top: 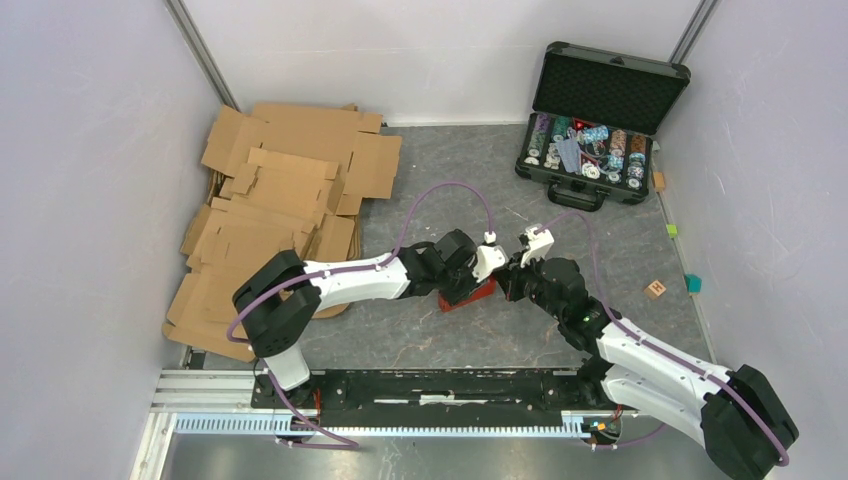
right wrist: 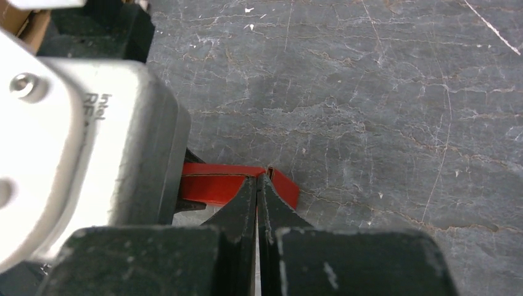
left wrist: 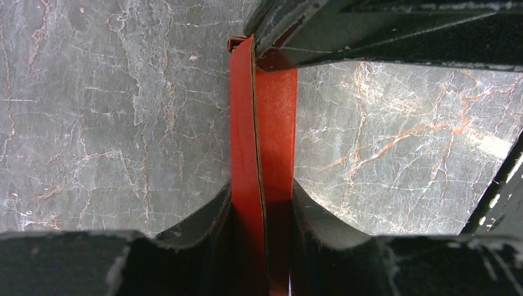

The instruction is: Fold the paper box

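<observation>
The left end effector is clamped across the red paper box, which sits mid-way on the table between both arms. The right end effector, fingers pressed together, touches the box's end.

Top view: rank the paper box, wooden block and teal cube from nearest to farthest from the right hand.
1. paper box, at the right hand, just to its left.
2. wooden block, well off to the right.
3. teal cube, farther right still, beyond the block.
</observation>
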`<state>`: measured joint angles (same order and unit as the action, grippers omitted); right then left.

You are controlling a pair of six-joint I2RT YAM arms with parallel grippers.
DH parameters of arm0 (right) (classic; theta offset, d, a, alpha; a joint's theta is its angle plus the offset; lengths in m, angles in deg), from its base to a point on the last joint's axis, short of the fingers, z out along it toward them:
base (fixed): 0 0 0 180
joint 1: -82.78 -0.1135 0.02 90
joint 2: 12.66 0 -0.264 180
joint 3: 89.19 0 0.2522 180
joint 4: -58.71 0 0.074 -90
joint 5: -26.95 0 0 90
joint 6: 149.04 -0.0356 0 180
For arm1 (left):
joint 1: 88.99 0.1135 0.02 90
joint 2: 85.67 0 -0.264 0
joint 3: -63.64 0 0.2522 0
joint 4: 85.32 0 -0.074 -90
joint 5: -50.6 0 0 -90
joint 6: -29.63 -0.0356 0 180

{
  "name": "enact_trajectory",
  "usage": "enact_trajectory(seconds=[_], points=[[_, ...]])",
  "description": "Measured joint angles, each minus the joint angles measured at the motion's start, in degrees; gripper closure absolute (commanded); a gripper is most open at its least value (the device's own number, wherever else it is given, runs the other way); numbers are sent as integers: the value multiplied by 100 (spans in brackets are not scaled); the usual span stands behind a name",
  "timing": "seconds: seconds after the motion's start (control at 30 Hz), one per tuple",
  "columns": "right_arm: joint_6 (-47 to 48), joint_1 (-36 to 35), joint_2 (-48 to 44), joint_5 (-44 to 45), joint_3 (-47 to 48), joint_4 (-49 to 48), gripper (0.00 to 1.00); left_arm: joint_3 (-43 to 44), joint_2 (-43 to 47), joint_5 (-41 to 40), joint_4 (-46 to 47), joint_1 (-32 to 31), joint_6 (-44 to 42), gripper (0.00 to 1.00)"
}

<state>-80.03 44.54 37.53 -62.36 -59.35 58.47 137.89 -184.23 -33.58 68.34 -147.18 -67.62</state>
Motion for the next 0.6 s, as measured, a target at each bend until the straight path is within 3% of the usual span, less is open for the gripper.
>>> enact_trajectory(seconds=[0.3,0.6], points=[[-323,15,2,153,57,168,100,85,-68,-245,-46,-127,-111,64],[83,57,-68,197,50,199,100,85,-76,-256,7,-136,-216,65]])
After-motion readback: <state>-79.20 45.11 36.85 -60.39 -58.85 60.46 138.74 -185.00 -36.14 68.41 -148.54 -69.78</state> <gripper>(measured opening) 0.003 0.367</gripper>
